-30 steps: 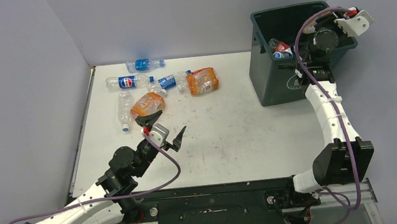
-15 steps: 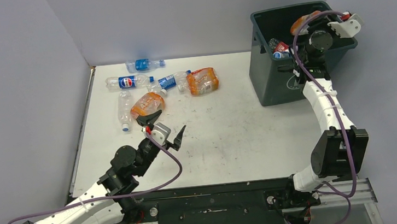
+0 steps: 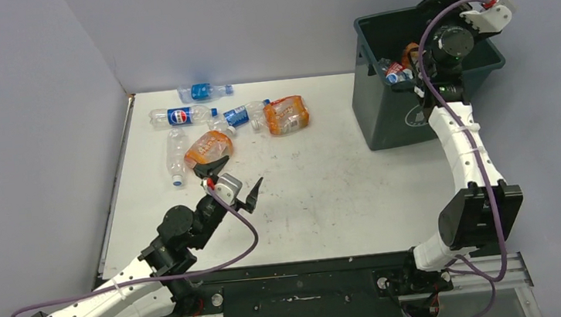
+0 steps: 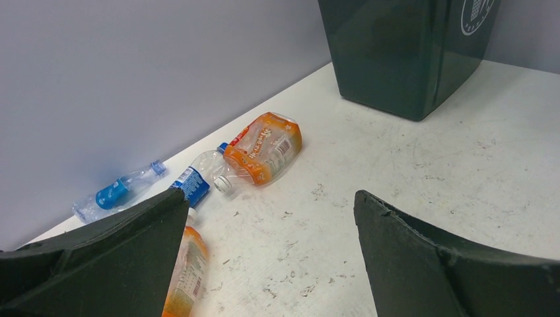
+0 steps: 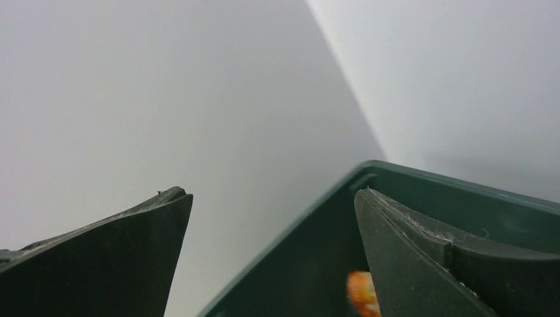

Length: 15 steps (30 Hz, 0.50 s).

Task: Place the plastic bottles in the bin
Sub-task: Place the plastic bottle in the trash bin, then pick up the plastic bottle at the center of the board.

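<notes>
Here the left gripper (image 4: 269, 198) hangs wide open and empty above the counter (image 3: 327, 193), near the plastic bottles (image 3: 178, 116) lying at its far left. The right gripper (image 5: 272, 193) gapes wide, empty, over the bin (image 3: 386, 117), which holds more bottles.

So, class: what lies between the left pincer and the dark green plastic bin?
Nothing: only bare, scuffed white tabletop separates the left pincer from the dark green plastic bin, clearest in the top view.

Six bottles (image 3: 180, 116) counted on table (image 3: 327, 193): four clear, two orange. Two more spotted inside bin (image 3: 389, 121). One bin counted.
</notes>
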Tool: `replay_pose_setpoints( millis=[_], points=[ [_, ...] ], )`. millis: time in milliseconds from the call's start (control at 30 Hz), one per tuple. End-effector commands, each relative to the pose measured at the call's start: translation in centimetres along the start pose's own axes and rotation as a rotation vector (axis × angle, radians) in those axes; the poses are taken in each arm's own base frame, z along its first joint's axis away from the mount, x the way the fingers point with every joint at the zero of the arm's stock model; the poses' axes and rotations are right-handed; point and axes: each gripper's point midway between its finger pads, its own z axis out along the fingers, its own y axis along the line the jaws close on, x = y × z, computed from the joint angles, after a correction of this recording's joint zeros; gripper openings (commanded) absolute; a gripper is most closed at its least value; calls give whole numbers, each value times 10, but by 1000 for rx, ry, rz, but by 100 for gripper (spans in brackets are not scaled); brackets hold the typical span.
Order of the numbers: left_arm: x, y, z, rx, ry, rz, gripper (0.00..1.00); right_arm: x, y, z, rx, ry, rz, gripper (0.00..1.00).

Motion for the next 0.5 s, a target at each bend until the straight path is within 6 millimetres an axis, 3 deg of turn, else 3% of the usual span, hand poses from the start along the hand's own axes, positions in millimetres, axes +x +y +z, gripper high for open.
replay_pose_setpoints(
  millis=[0,67,200,333,467],
  points=[
    [-12,4,3,-28,-36,-22,96,-83,92,-47,-261,-67,135,100],
    [-12,6,4,-38,-27,-31,96,-88,124,-79,-403,-29,176,100],
    [-10,9,4,-62,-4,-44,96,-59,168,-148,-634,118,253,100],
    [-9,16,2,-92,-1,-28,96,9,200,-232,-827,346,193,100],
    [-15,22,-4,-115,-16,-9,96,94,206,-305,-948,608,135,100]
  ],
)
